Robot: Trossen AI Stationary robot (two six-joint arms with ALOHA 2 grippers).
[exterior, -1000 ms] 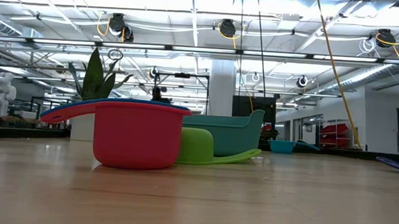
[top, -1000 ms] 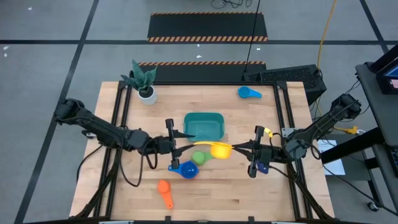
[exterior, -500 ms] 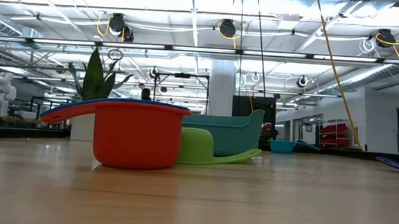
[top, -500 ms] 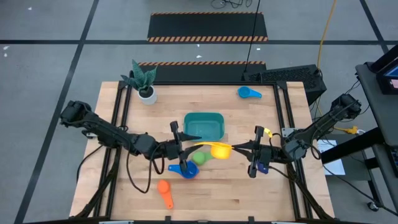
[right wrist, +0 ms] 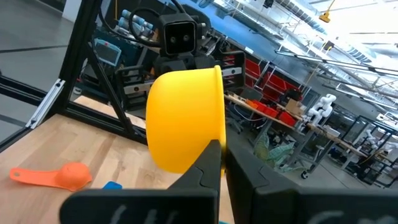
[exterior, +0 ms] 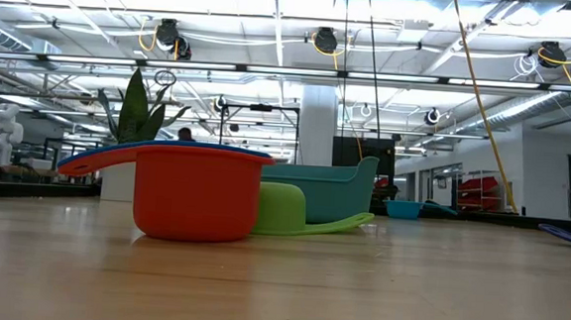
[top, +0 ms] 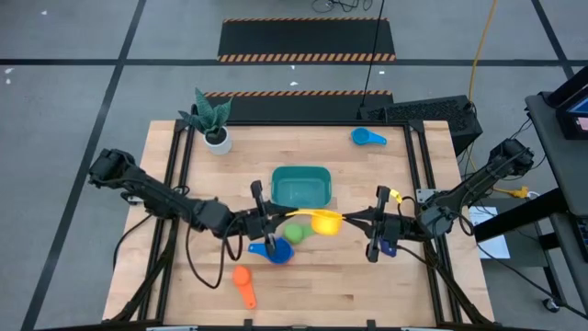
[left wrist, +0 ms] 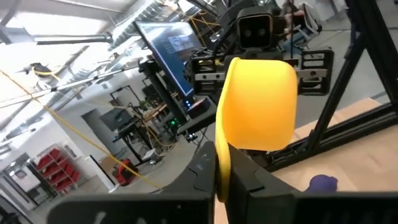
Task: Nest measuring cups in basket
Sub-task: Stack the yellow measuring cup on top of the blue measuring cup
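Observation:
A yellow measuring cup hangs above the table's middle, just in front of the teal basket. My left gripper is shut on it from the left and my right gripper from the right. On the table below stand a green cup and a dark blue cup. The low view shows that blue cup resting on top of a red cup. An orange cup lies near the front edge and a light blue cup at the far right. My left gripper pinches the yellow cup's flat handle between its two fingers. The fingers come level from the table's left and lie along the handle. The cup is clear of the table, turned on its side. My right gripper pinches the rim of the yellow bowl at the side away from the handle, one finger inside the bowl and one outside. The fingers come level from the table's right. The bowl stands out beyond the fingertips, clear of the table.
A small white pot with a green plant stands at the far left corner. Black frame rails run along the table's left and right sides. Bare wood lies in front of the cups and to the basket's right.
My left gripper has gone toward the table's right edge, up to the yellow cup, has rolled a little, and has taken hold of the cup's handle. My right gripper and the yellow cup have kept still.

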